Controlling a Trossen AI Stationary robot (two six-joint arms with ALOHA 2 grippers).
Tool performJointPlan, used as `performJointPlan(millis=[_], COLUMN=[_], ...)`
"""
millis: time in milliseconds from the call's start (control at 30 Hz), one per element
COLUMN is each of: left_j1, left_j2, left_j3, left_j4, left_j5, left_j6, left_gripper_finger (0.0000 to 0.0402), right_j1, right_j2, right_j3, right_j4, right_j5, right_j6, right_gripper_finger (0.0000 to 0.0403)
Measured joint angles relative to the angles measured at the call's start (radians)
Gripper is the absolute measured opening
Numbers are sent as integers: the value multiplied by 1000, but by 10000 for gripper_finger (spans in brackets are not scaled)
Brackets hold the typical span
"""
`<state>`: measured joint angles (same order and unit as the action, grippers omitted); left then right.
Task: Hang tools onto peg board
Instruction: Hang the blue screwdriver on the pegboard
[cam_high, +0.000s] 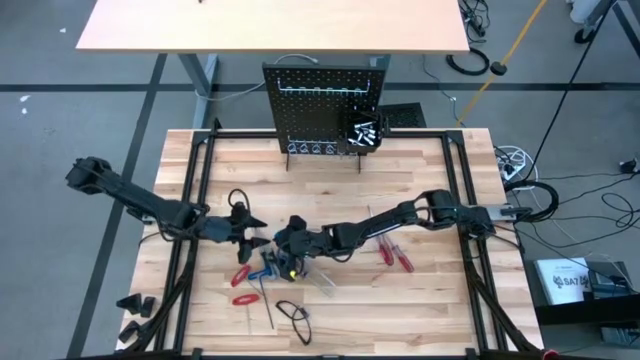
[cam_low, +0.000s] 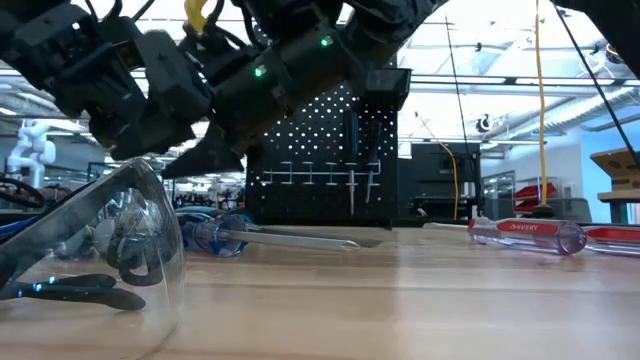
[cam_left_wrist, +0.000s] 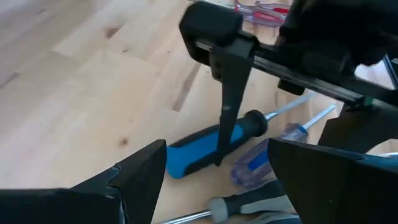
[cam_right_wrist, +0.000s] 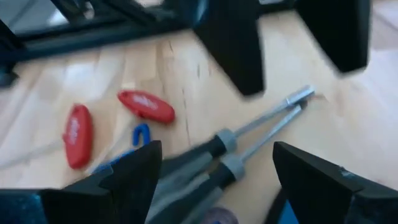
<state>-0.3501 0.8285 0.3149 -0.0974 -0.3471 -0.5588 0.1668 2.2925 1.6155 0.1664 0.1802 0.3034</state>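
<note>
Two dark robot arms are meeting over the near middle of the pale wooden slatted tabletop (cam_high: 420, 290). The left gripper (cam_high: 256, 232) is reaching in from nine o'clock with its fingers standing apart and nothing between them; its wrist view is showing the gap opening onto a blue-and-black-handled screwdriver (cam_left_wrist: 211, 144) lying flat on the wood, a clear blue-handled screwdriver (cam_left_wrist: 264, 163) just beside it, and a grey-handled tool partly showing at the frame edge. The right gripper (cam_high: 290, 252) is coming in from three o'clock and hanging over the same cluster, its fingers likewise spread and gripping nothing; one of them is standing upright in front of the blue-and-black handle in the left wrist view. In the right wrist view, two red oval grips (cam_right_wrist: 146, 106) and two dark-handled drivers with silver shafts (cam_right_wrist: 261, 124) are lying loose on the boards. Toward three o'clock of the cluster, a pair of clear red-handled screwdrivers (cam_high: 393, 252) is resting flat. The small upright black perforated peg board (cam_high: 322, 112) is standing at twelve o'clock on the table's far edge, well apart from both grippers, with a small black bin (cam_high: 364, 133) on its right side. Clear safety glasses (cam_low: 95, 235) are sitting close to the low camera.
</note>
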Motion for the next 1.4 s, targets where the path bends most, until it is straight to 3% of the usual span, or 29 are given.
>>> performJointPlan(millis=[300, 533, 767, 1000, 1400], left_j1=[137, 197, 206, 182, 177], left_j2=[-21, -98, -229, -367, -424], left_j3=[0, 0, 0, -79, -207], left_j4=[7, -1, -81, -87, 133], left_j5=[136, 143, 149, 137, 106], left_j6=[122, 184, 185, 102, 92], left_gripper_finger=[285, 285, 285, 285, 286], right_j1=[-23, -32, -36, -37, -53], right_j2=[2, 2, 2, -1, -11], right_j3=[8, 8, 8, 7, 6], right_j4=[-76, -83, -128, -302, -329], right_j5=[2, 2, 6, 114, 101], right_j6=[16, 25, 1, 20, 71], right_gripper_finger=[299, 299, 299, 299, 299])
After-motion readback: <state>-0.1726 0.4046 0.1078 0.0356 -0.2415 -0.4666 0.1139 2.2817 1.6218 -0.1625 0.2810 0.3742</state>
